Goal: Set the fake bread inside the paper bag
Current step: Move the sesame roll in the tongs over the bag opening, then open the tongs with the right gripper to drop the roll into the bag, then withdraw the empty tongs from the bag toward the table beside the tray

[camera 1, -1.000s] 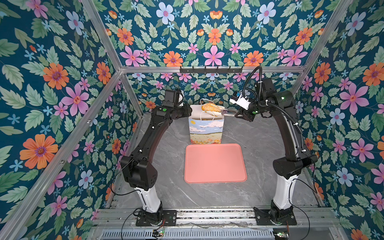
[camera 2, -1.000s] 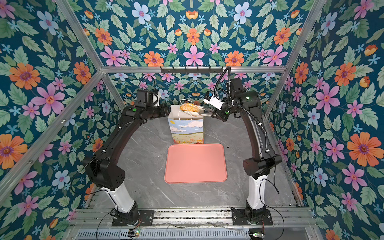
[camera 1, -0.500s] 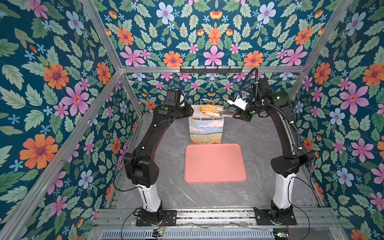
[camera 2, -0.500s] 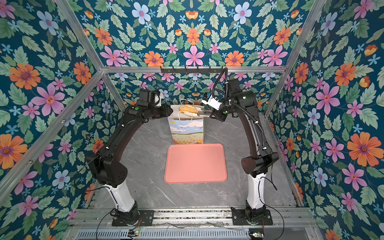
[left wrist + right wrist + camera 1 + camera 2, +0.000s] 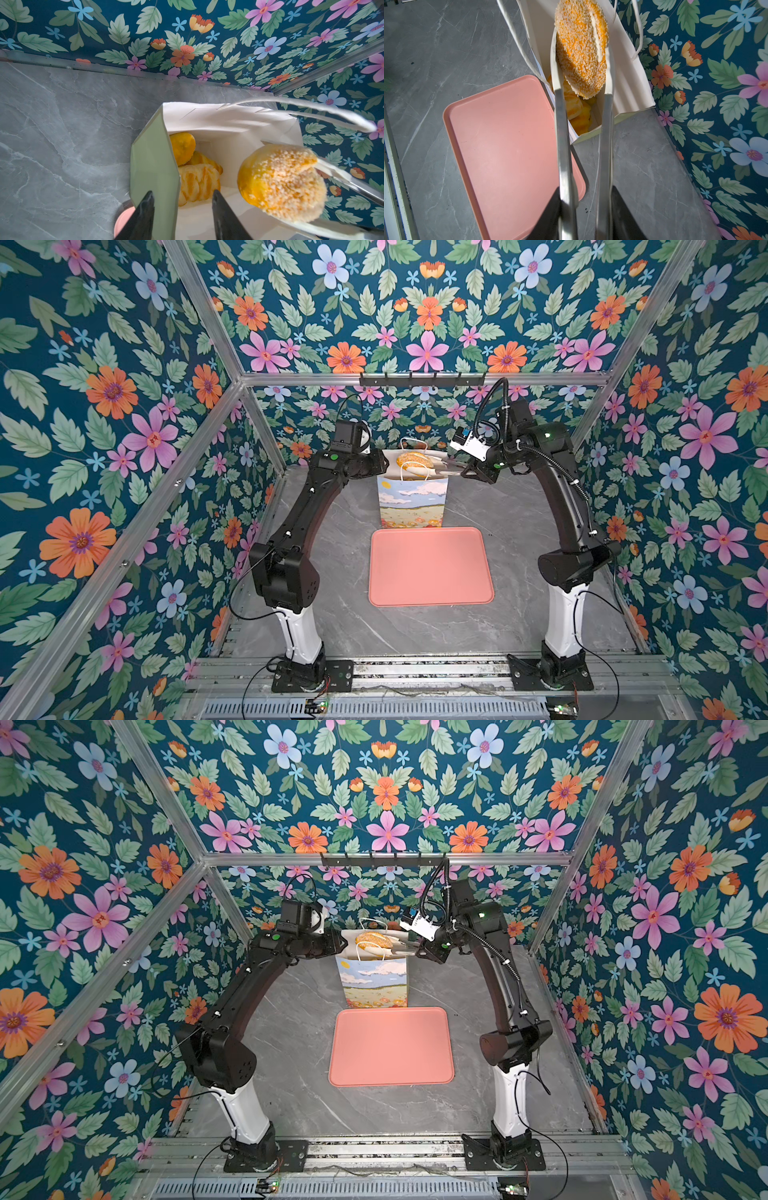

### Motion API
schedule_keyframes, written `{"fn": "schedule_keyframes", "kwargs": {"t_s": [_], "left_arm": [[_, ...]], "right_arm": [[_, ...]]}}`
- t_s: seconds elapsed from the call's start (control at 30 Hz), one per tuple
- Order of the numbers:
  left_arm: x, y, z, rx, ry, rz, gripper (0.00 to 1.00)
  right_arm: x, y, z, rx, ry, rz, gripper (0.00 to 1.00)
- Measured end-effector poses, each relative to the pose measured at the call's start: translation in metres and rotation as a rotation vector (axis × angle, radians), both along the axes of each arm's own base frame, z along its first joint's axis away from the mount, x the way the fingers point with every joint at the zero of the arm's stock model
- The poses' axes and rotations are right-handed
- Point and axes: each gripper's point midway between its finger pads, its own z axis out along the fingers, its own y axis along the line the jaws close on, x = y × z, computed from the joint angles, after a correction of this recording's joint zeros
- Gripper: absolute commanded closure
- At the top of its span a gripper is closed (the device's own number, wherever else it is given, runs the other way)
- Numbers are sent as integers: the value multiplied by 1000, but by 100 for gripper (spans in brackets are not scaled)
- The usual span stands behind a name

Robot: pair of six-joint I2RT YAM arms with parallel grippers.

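A: The right hand (image 5: 585,188) has slid in toward the paper bag (image 5: 411,502) since a second ago. The sesame roll (image 5: 410,457) has come with it, a touch lower and closer over the bag's mouth!

B: And the left arm? Hardly budged. It stays parked at the bag's left edge.

A: Right. Both top views give us just that roll at the bag's mouth. What lies deeper in the bag they don't show.

B: The left wrist view does! There's a ridged croissant (image 5: 198,182) down inside the bag with more golden pieces beside it. The roll hangs above them, over the opening.

A: The left hand (image 5: 182,192) shows there too. Its jaws are apart and straddle the bag's side wall. The outer finger is against the paper and the inner finger is clear of it.

B: Over to the right wrist view. That hand is clamped on metal tongs (image 5: 562,135), and the tongs' white tips pinch the roll from both sides.

A: That view also picks up the pink tray (image 5: 508,135), flat on the grey bench (image 5: 643,176), just beside the bag.

B: Pose check: both arms rise from their bases and bend at the elbow. They reach in roughly level from opposite sides, an arch that meets at the bag's top.
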Motion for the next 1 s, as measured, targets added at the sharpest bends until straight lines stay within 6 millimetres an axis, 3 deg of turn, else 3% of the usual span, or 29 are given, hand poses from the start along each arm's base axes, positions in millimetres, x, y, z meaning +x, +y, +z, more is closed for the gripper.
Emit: {"fn": "schedule_keyframes", "kwargs": {"t_s": [0.57,1.0], "left_arm": [[0,-1,-1,-7,6,2,53],[1,-2,-1,-10,7,-2,53]], "right_arm": [[10,5,-19,-26,28,-2,60],[6,8,-9,-31,-2,1,56]]}}
